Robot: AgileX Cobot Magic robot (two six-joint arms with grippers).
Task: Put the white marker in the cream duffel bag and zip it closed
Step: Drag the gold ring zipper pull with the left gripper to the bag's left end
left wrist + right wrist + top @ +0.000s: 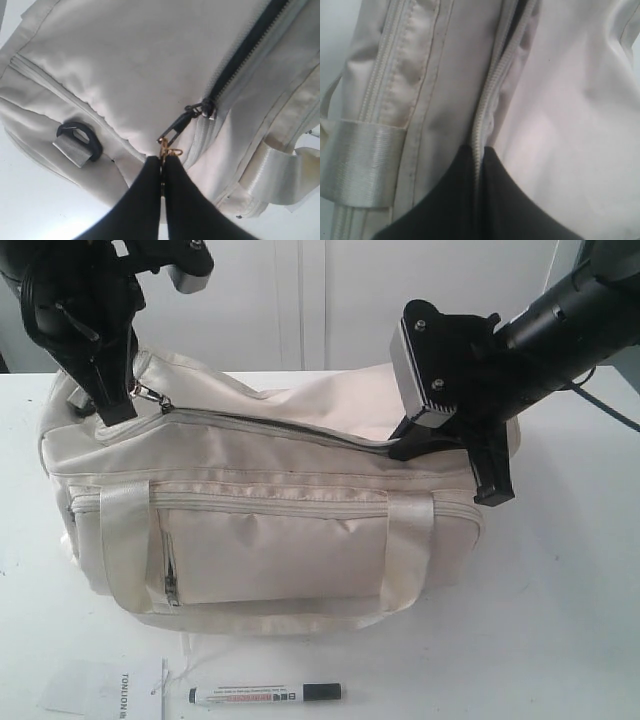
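so the marker [265,694] is lying in front of the bag [270,540], left gripper [162,162] pinched on its zip pull [177,127], right gripper [477,150] clamped on what looks like the bag's zip edge

Table [560,590] white; cream duffel bag [260,530]; white marker [265,694], black cap, red label; gold pull ring [169,150].

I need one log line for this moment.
left gripper: shut on zip pull | right gripper: shut on bag | marker: on table, outside bag
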